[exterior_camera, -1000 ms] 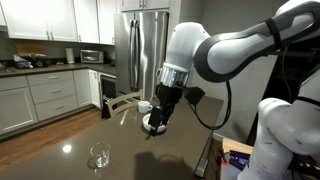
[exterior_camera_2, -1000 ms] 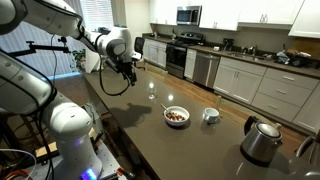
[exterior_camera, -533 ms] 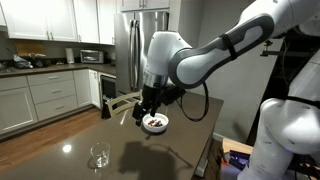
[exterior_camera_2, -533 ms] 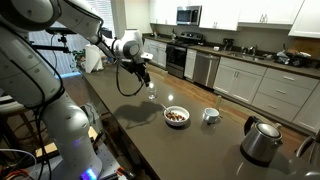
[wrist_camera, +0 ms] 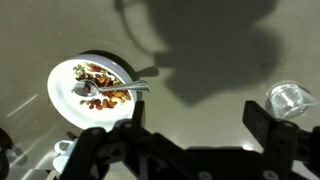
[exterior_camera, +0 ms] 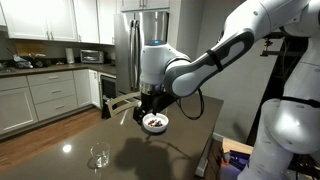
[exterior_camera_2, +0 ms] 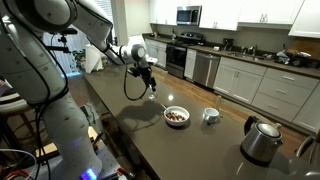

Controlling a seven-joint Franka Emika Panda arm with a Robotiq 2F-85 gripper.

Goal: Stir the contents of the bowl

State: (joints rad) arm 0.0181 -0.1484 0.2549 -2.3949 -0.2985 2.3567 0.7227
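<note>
The white bowl [wrist_camera: 60, 95] sits on the dark table, left of centre in the wrist view. Its contents [wrist_camera: 102, 73], reddish-brown and dark chunks, lie loose inside. A metal spoon [wrist_camera: 118, 89] rests in the bowl with its handle pointing out to the right. My gripper [wrist_camera: 197, 120] is open with nothing between its fingers and hangs above bare table beside the bowl. In both exterior views the gripper [exterior_camera: 150, 104] [exterior_camera_2: 149, 84] hovers just short of the bowl [exterior_camera: 155, 126] [exterior_camera_2: 177, 123], not touching it.
A clear drinking glass [wrist_camera: 290, 100] [exterior_camera: 99, 157] stands on the table, away from the bowl. A small white cup [exterior_camera_2: 210, 115] is close beside the bowl and a metal kettle [exterior_camera_2: 262, 141] stands farther along. The table's edge [exterior_camera: 205, 150] runs near the robot's base.
The arm has swung along the table toward the bowl, which now shows beside the gripper in an exterior view. The jaws have stayed open.
</note>
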